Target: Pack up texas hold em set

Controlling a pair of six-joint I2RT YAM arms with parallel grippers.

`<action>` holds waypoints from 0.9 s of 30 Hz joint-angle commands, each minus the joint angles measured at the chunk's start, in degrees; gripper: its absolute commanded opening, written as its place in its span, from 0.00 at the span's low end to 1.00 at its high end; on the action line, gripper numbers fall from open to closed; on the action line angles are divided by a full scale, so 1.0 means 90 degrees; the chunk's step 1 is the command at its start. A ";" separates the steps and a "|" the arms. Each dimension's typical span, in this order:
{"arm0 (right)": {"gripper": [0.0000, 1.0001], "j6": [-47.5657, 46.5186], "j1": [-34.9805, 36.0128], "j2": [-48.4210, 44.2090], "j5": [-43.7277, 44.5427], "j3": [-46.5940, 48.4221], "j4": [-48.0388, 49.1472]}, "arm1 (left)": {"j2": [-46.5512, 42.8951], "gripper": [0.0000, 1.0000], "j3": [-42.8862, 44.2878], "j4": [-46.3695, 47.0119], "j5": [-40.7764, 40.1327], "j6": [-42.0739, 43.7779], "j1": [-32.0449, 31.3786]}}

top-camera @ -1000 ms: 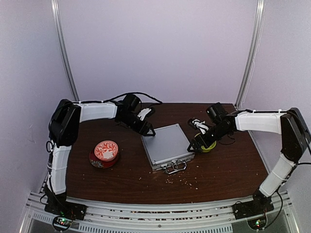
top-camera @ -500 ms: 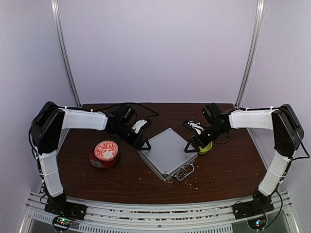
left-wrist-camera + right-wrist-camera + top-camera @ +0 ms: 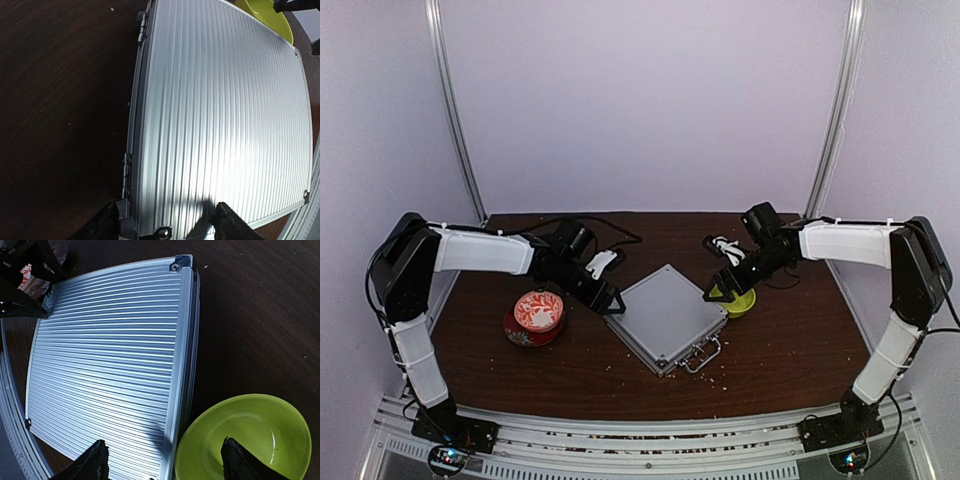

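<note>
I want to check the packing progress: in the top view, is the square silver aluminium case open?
No, the square silver aluminium case lies shut and flat on the dark wooden table, with only its ribbed lid showing.

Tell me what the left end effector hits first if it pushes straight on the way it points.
Probably the silver case: its corner sits between the left end effector fingers already.

dark brown wood-grain table (image 3: pixel 790 345), small pale crumbs (image 3: pixel 705 376) scattered near its front edge. plain pale lilac walls (image 3: pixel 650 100) behind and at both sides. two slanted silver metal rails (image 3: pixel 452 110) rise from the table's back corners. ribbed aluminium rail (image 3: pixel 650 445) runs along the near edge. soft even light
</note>
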 commanded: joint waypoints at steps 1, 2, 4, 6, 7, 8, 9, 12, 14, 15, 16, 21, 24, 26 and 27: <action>0.78 -0.0052 0.0145 -0.0202 0.0115 0.0191 0.0128 | -0.0090 0.65 -0.0096 -0.0162 -0.0213 -0.0022 -0.0034; 0.77 -0.0060 0.0187 -0.0138 0.0095 0.0241 0.0118 | -0.0078 0.65 -0.0081 -0.0167 -0.0209 -0.0024 -0.0035; 0.77 -0.0033 0.0268 -0.0024 0.0078 0.0323 0.0168 | -0.0070 0.65 -0.0068 -0.0148 -0.0208 -0.0025 -0.0042; 0.77 0.0017 0.0327 0.0117 0.0077 0.0453 0.0210 | -0.0074 0.65 -0.0068 -0.0135 -0.0191 -0.0024 -0.0036; 0.77 0.0035 0.0347 0.0224 0.0082 0.0533 0.0213 | -0.0075 0.65 -0.0075 -0.0128 -0.0182 -0.0031 -0.0035; 0.77 0.0064 0.0360 0.0324 0.0106 0.0616 0.0198 | -0.0082 0.65 -0.0077 -0.0122 -0.0171 -0.0032 -0.0034; 0.77 0.0071 0.0374 0.0444 0.0114 0.0703 0.0171 | -0.0092 0.65 -0.0090 -0.0108 -0.0169 -0.0041 -0.0039; 0.77 0.0051 0.0449 0.0764 0.0106 0.0895 0.0086 | -0.0130 0.65 -0.0101 -0.0107 -0.0183 -0.0042 -0.0034; 0.76 0.0016 0.0547 0.0908 0.0086 0.0958 0.0003 | -0.0160 0.65 -0.0121 -0.0115 -0.0203 -0.0035 -0.0034; 0.76 -0.0018 0.0620 0.0960 0.0057 0.0969 -0.0027 | -0.0178 0.65 -0.0133 -0.0118 -0.0212 -0.0032 -0.0037; 0.75 -0.0038 0.0683 0.0981 0.0040 0.0970 -0.0063 | -0.0195 0.65 -0.0149 -0.0116 -0.0217 -0.0032 -0.0034; 0.73 -0.0173 0.1136 0.0926 -0.0151 0.0897 -0.0213 | -0.0379 0.65 -0.0318 -0.0154 -0.0223 -0.0083 -0.0039; 0.73 -0.0175 0.1352 0.0873 -0.0166 0.0895 -0.0230 | -0.0563 0.65 -0.0486 -0.0245 -0.0275 -0.0107 -0.0037; 0.73 -0.0136 0.1400 0.0864 -0.0132 0.0944 -0.0233 | -0.0695 0.65 -0.0588 -0.0332 -0.0323 -0.0119 -0.0042; 0.74 -0.0085 0.1387 0.0857 -0.0049 0.0988 -0.0219 | -0.0756 0.65 -0.0632 -0.0399 -0.0401 -0.0125 -0.0040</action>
